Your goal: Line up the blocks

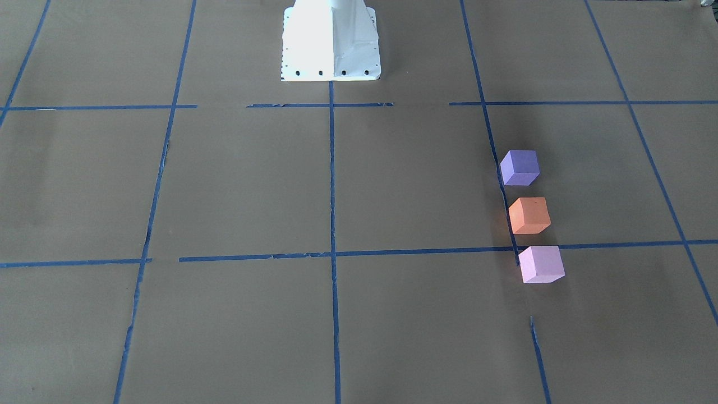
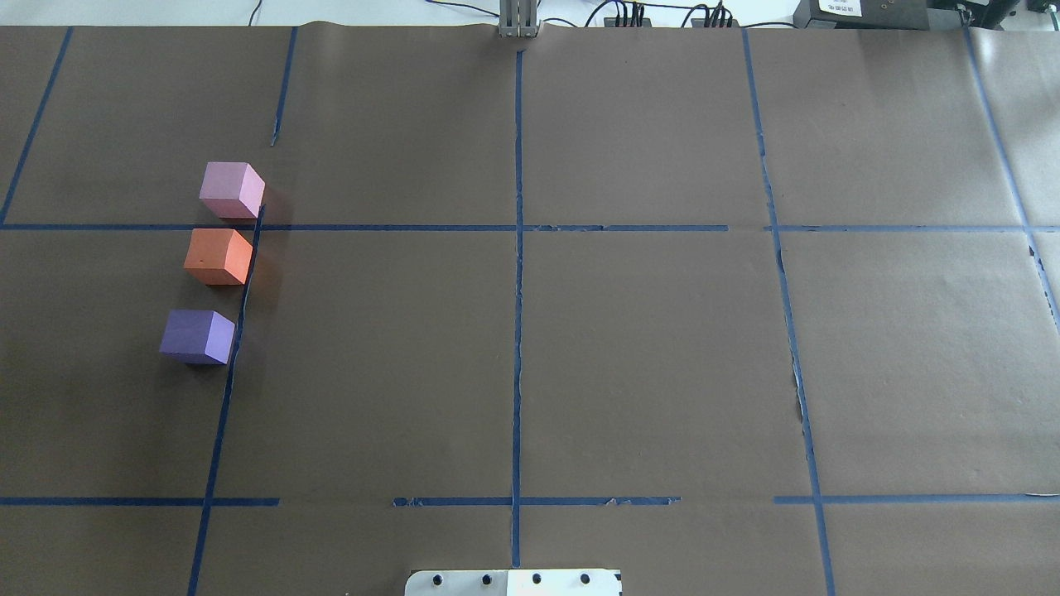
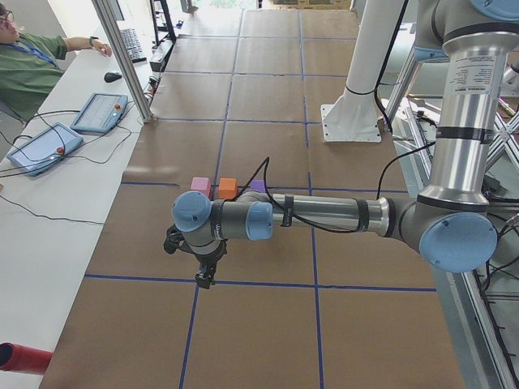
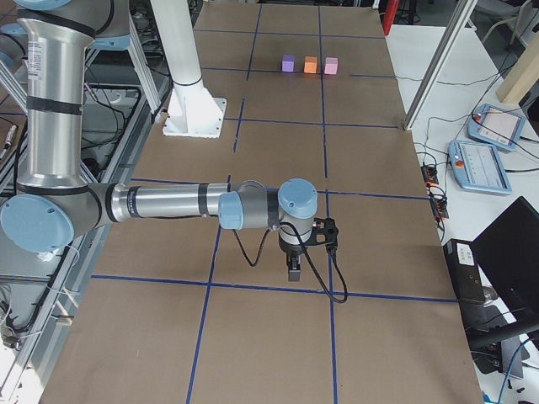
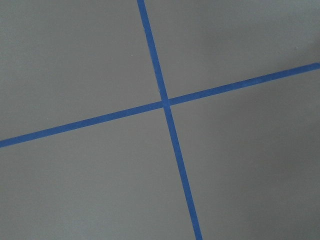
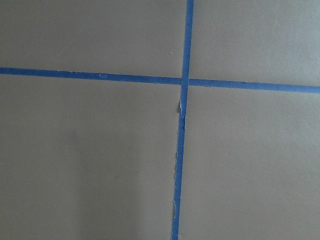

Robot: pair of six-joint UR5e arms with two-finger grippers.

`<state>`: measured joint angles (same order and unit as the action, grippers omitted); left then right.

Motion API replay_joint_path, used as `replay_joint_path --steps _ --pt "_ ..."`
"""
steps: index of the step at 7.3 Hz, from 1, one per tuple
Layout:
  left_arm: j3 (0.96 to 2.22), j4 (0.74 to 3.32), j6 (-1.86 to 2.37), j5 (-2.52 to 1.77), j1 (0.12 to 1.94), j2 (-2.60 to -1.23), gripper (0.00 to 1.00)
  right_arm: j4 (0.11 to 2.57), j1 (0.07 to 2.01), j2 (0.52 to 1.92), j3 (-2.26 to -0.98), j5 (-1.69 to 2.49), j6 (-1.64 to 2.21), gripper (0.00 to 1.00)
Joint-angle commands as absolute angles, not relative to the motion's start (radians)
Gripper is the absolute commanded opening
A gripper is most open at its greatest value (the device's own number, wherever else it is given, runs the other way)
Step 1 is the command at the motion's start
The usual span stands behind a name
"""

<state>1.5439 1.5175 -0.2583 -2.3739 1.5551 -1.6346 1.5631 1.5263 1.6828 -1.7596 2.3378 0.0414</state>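
Well apart from the blocks (image 2: 218, 257) hang left hand (image 3: 204, 279) and right hand (image 4: 293, 273), openings indiscernible.

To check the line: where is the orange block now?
In the overhead view the orange block sits at the left, between the pink-lilac block and the violet block.

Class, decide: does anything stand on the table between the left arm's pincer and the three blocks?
Nothing visible does. The left pincer hangs over brown paper, and only flat blue tape lines lie toward the pink block, orange block and purple block.
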Motion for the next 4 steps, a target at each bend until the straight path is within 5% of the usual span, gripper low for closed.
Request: replay_joint_path --steps 1,4 --pt "1.54 1.542 -0.253 -2.372 1.554 -1.638 1.0 1.563 1.526 1.683 -1.759 2.338 0.041 1.0" --pt "1.528 1.546 -0.255 -2.373 1.555 -1.647 1.0 1.563 1.526 1.683 -1.759 2.338 0.041 1.0"
